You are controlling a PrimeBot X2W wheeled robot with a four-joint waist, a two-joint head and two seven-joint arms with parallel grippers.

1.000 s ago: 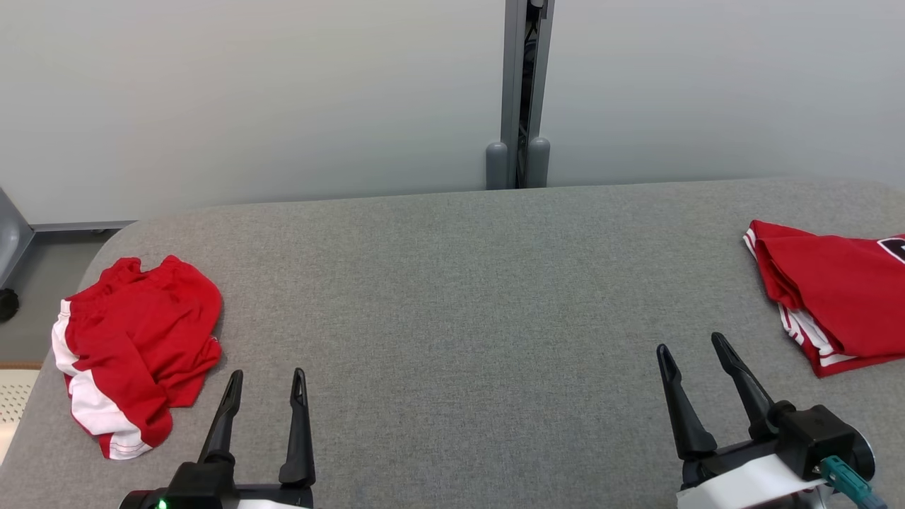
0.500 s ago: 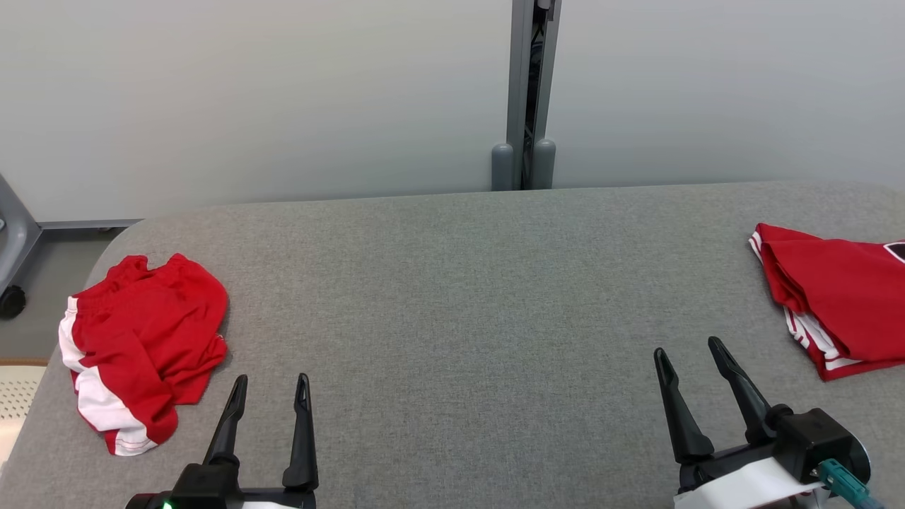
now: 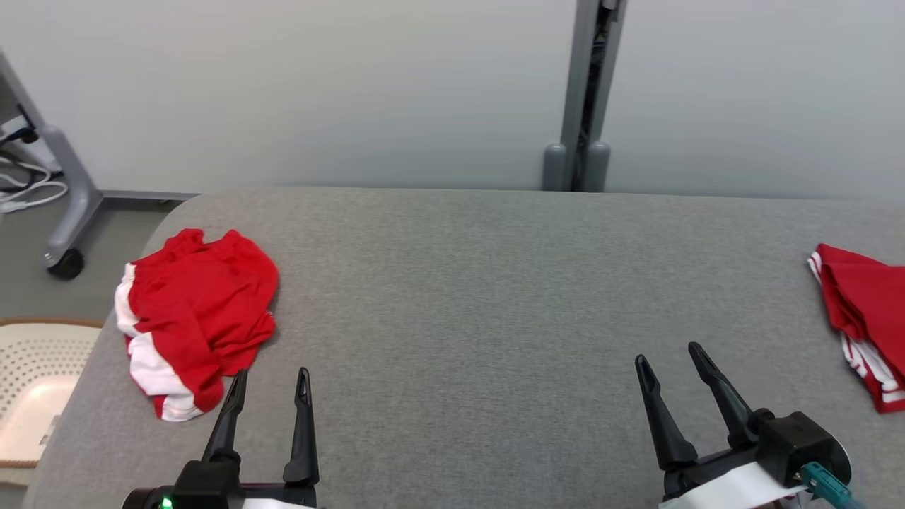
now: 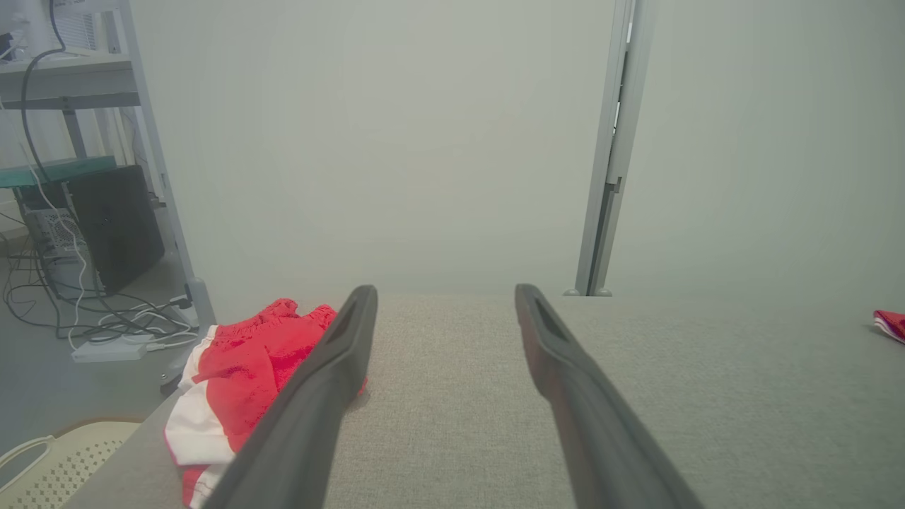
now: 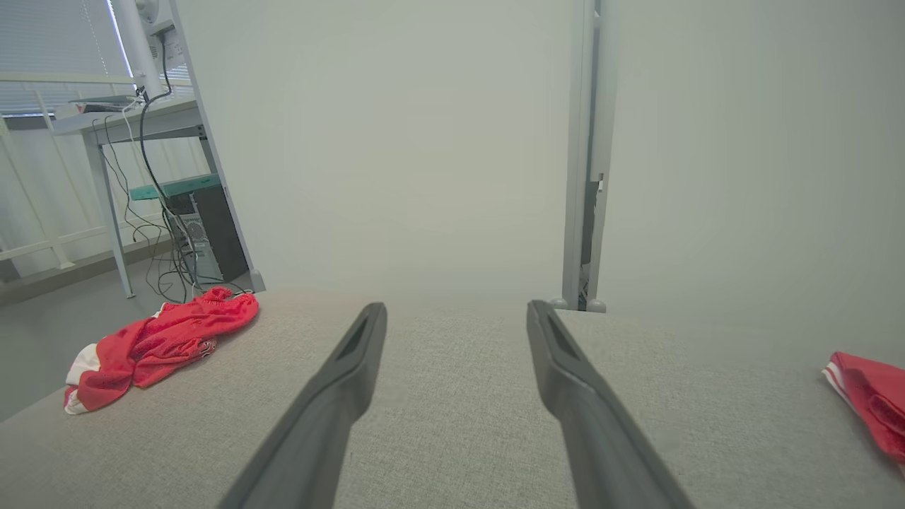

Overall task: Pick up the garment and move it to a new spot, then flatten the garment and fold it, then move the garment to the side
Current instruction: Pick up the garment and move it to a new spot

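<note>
**Head view.** The left pincer (image 3: 271, 372) and right pincer (image 3: 667, 353) stand over the near edge of the grey, cloth-covered table (image 3: 466, 283). Each has its two dark fingers spread wide with nothing between them (no cloth is gripped by either).

The crumpled red garment (image 3: 198, 318), red with white bands, lies in a heap near the table's left end, just beyond and to the left of the left pincer. The tip of that pincer's outer finger overlaps the heap's near edge; whether it touches cannot be told.

A folded red garment (image 3: 866, 311) with white striped trim lies at the table's right end, cut by the frame and well apart from the right pincer. The middle of the table between the two garments is bare.

Behind the table are a pale wall and an upright grey post (image 3: 583, 92). On the floor at left are a cream perforated basket (image 3: 35, 396) and the wheeled foot of a grey stand (image 3: 67, 212).
</note>
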